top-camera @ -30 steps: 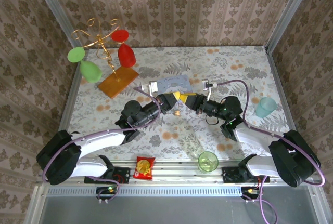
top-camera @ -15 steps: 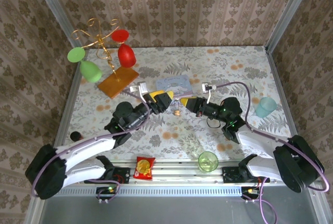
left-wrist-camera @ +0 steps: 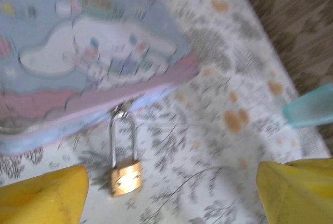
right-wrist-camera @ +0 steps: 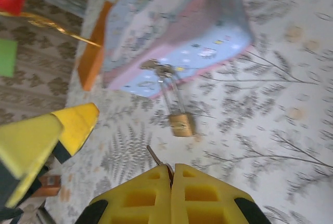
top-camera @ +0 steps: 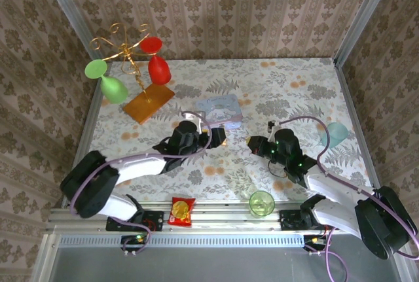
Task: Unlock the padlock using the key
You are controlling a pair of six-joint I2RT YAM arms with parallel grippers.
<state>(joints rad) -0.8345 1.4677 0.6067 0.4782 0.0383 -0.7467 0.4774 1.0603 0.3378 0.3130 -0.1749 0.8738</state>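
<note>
Padlock (left-wrist-camera: 125, 178), brass with a thin silvery shackle, lies flat on the flowered tabletop (top-camera: 288, 86) just beside the near edge of the pale blue tin (top-camera: 219, 108). The top of its shackle reaches a small clasp on the tin's front wall, and its body points away from the tin. The right wrist view shows the same thing: the padlock (right-wrist-camera: 180, 123) is just off the tin (right-wrist-camera: 171, 26), with its shackle running up to the clasp.

The left hand (top-camera: 219, 136) hovers near the tin's near edge. In its own camera the left hand (left-wrist-camera: 171, 182) is spread wide, one yellow finger on each side of the padlock and neither touching it.

The right hand (top-camera: 251, 144) sits near the tin, on the side toward the teal cup (top-camera: 335, 135), and it faces the padlock. Its yellow fingers (right-wrist-camera: 203, 190) are pressed together on the key (right-wrist-camera: 154, 157), of which a thin sliver sticks out toward the padlock. The key is apart from the padlock, with bare tabletop between them.

Well apart from the tin, toward the arms' bases, stand a green cup (top-camera: 262, 203) and a red snack packet (top-camera: 181, 211). On the tin's other side, toward the far left corner, a golden rack (top-camera: 127, 56) on an orange base carries red and green glasses.
</note>
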